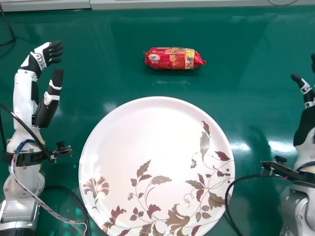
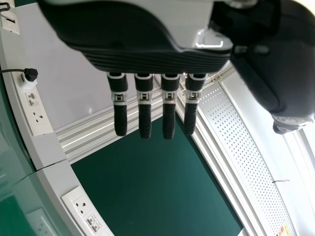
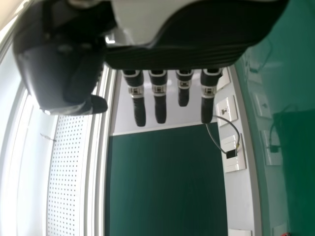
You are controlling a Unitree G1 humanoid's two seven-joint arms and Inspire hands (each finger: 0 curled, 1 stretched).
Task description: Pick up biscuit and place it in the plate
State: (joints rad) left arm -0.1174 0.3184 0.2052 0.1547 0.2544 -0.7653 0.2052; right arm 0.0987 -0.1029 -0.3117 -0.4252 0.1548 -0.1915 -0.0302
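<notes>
Running off head view's edges, plate (image 1: 142,132), right robot hand (image 1: 307,120) — fingers straight, apart

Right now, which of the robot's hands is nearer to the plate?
The left, judging by the head view: the left hand is off the far left edge of the plate; the right hand is off its right side, across a wider gap.

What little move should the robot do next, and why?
I'd probably move the right hand forward toward the level of the red biscuit packet. The packet lies beyond the plate, not on it, and no hand touches it. The right hand is open and empty, and looks not quite as far forward as the packet.
</notes>
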